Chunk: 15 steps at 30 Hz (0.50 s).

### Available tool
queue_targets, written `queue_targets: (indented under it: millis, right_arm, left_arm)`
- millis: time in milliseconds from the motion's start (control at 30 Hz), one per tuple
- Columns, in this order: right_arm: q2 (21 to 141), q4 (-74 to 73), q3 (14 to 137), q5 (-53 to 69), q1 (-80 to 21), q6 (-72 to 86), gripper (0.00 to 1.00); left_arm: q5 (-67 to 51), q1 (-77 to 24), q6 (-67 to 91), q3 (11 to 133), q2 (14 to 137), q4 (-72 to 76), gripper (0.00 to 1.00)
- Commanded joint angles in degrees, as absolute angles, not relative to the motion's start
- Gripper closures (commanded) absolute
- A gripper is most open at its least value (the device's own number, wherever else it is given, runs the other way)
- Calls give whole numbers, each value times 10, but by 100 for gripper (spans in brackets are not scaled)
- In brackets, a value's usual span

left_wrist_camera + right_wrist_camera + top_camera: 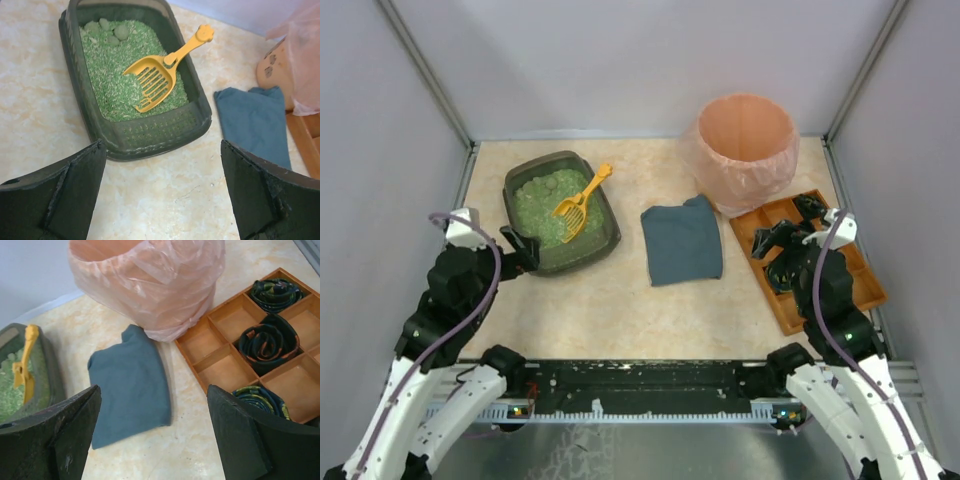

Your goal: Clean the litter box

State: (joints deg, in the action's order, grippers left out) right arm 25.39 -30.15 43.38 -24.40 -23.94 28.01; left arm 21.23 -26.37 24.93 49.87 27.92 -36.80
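Left claw: the left gripper (520, 250) is released, its jaws spread wide with nothing between them. In the wrist view (162, 145) the short near wall of the box sits in the gap.
Left claw position: at the 7 o'clock corner of the litter box in the top view; contact with the rim cannot be determined.
Right claw: the right gripper (787, 228) is released and empty (154, 390).
Right claw position: above the orange tray (798, 312), at 3 o'clock on the table (620, 300).
Litter box: the litter box (570, 262) (150, 135) (50, 370) stands at 10 o'clock on the table, long axis running from 11 to 5 o'clock.
Litter: green litter (535, 205) (110, 75) covers the box floor.
Clumps: several rounded lumps (115, 32) lie at the far end of the box.
Scoop: a yellow slotted scoop (575, 208) (155, 82) (25, 372) lies on the litter, handle pointing to 1 o'clock and resting over the rim.
Cloth: a folded blue cloth (682, 243) (255, 120) (130, 385) lies flat near the table centre, at 3 o'clock from the box and apart from it.
Bin: a round bin (740, 180) (150, 290) lined with a pink bag stands at 1 o'clock on the table, touching the far corner of the cloth.
Tray contents: three compartments of the orange tray (220, 342) each hold a dark rolled strip (270, 342); the others in view hold nothing.
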Motion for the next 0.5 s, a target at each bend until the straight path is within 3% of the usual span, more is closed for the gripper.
queue_targets:
  millis: [0, 467]
  right_arm:
    - [278, -301, 445, -166, -181, 253, 13]
    - [426, -397, 501, 6, -63, 248, 9]
  left_arm:
    - [178, -242, 236, 486, 316, -345, 0]
    - [178, -199, 280, 457, 417, -342, 0]
